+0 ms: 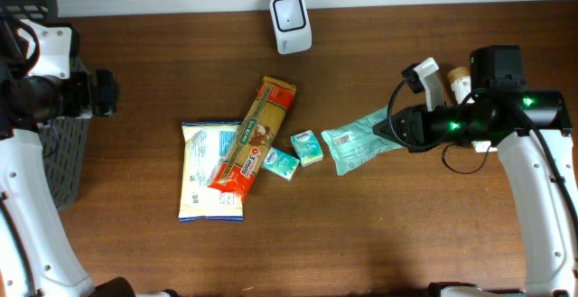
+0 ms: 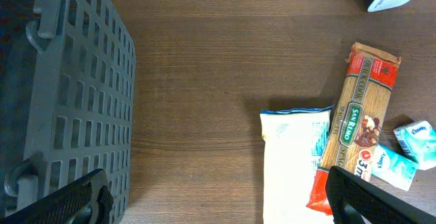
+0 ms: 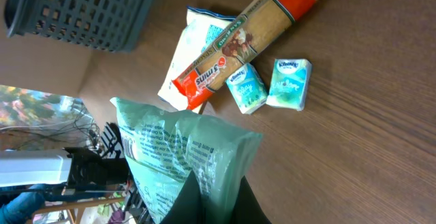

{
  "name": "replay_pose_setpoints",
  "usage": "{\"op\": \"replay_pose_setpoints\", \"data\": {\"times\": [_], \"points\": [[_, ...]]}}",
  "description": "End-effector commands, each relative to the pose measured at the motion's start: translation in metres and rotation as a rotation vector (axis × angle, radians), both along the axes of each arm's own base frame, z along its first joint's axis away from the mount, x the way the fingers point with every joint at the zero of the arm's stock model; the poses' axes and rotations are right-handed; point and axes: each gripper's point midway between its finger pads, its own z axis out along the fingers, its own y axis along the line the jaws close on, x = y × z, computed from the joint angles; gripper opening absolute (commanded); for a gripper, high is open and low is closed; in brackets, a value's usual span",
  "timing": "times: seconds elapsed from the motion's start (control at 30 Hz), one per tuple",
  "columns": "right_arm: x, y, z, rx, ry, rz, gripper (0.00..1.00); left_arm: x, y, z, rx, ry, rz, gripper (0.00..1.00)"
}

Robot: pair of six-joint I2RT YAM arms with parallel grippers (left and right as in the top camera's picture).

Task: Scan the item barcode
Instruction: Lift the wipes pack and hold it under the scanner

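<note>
Pinching the green pouch (image 1: 357,143) by its right-hand end in the right gripper (image 1: 392,127), jaws pressed together on the film, toward the right edge of the table. Left gripper (image 1: 107,92) spread wide and empty at the left edge, beside the basket (image 1: 63,153). Lift clear of the tissue packets (image 1: 307,148), carry toward the white scanner (image 1: 291,23) at the middle of the far edge, and turn the white label (image 1: 340,138), probably the barcode, to face it. Move slowly to avoid folding the limp film over the code.
</note>
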Motion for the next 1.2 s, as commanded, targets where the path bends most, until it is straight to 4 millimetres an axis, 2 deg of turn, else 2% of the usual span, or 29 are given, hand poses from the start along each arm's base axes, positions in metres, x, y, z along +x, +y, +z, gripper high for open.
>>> {"op": "replay_pose_setpoints", "data": {"times": [0.0, 0.07, 0.13, 0.23, 0.33, 0.43, 0.6, 0.77, 0.87, 0.9, 1.0, 1.17], "points": [[0.003, -0.008, 0.0, -0.066, 0.018, -0.067, 0.04, 0.0, 0.0, 0.0, -0.001, -0.002, -0.011, 0.99], [0.011, -0.007, -0.007, -0.145, 0.023, -0.12, 0.04, 0.0, 0.0, 0.0, -0.001, -0.002, -0.011, 0.99], [0.031, -0.001, -0.011, -0.263, -0.031, -0.197, 0.04, 0.0, 0.0, 0.0, -0.001, -0.002, -0.011, 0.99], [0.067, 0.017, 0.005, -0.466, -0.265, -0.29, 0.04, 0.0, 0.0, 0.0, -0.001, -0.002, -0.011, 0.99], [0.113, 0.03, 0.021, -0.685, -0.527, -0.44, 0.04, 0.0, 0.0, 0.0, -0.001, -0.002, -0.011, 0.99], [0.154, 0.058, 0.021, -0.818, -0.732, -0.438, 0.04, 0.0, 0.0, 0.0, -0.001, -0.002, -0.011, 0.99], [0.224, 0.072, 0.03, -1.079, -1.065, -0.491, 0.04, 0.0, 0.0, 0.0, -0.001, -0.002, -0.012, 0.99], [0.27, 0.092, 0.037, -1.136, -1.304, -0.516, 0.04, 0.0, 0.0, 0.0, -0.001, -0.002, -0.011, 0.99], [0.293, 0.101, 0.058, -1.131, -1.351, -0.55, 0.04, 0.0, 0.0, 0.0, -0.001, -0.002, -0.011, 0.99], [0.302, 0.105, 0.059, -1.119, -1.363, -0.525, 0.04, 0.0, 0.0, 0.0, -0.001, -0.002, -0.011, 0.99], [0.32, 0.116, 0.045, -1.065, -1.416, -0.397, 0.04, 0.0, 0.0, 0.001, -0.001, -0.003, -0.011, 0.99], [0.341, 0.107, 0.012, -1.113, -1.456, -0.232, 0.04, 0.0, 0.0, 0.0, -0.001, -0.002, -0.011, 0.99]]}}
